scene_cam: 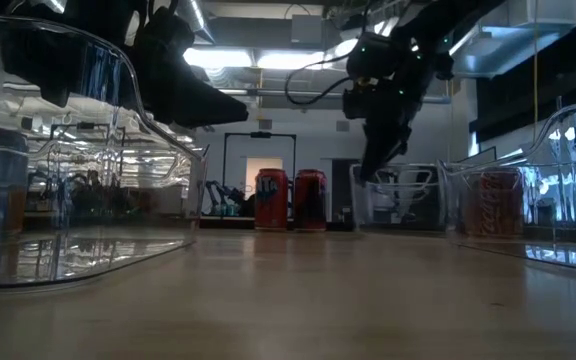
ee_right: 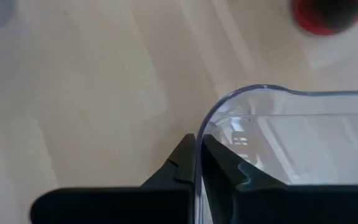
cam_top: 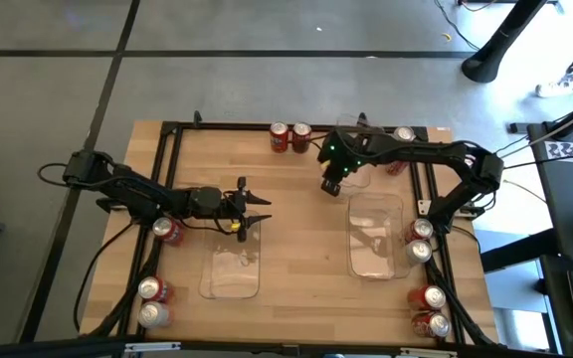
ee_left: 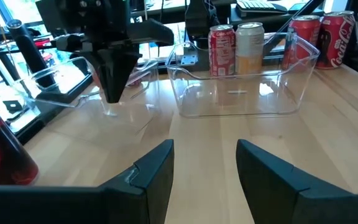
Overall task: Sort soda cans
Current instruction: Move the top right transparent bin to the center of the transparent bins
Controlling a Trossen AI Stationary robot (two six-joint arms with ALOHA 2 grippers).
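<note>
Over the middle of the wooden desk (cam_top: 301,278) the right claw (cam_top: 332,185) hangs just beyond the far end of the right clear tray (cam_top: 375,237). Its fingers are pinched narrow on the rim of another clear tray, the clear wall standing between them, and no can is in them. The nearest soda cans are the two red cans (cam_top: 289,137) at the far edge of the desk, close to this claw but apart from it; the low view shows them standing upright side by side (scene_cam: 290,200). Another can (cam_top: 404,135) stands at the far right corner.

Toward the left side, the left claw (cam_top: 255,212) hovers above the far end of the left clear tray (cam_top: 231,270), its fingers (ee_left: 154,174) partly open with only bare desk between them. A red can (cam_top: 168,231) stands just behind it, beside the left arm. Two more cans (cam_top: 153,302) sit at the near left corner. On the right edge, a pair of cans (cam_top: 420,241) stands beside the right tray, and another pair (cam_top: 430,311) stands at the near right corner.
</note>
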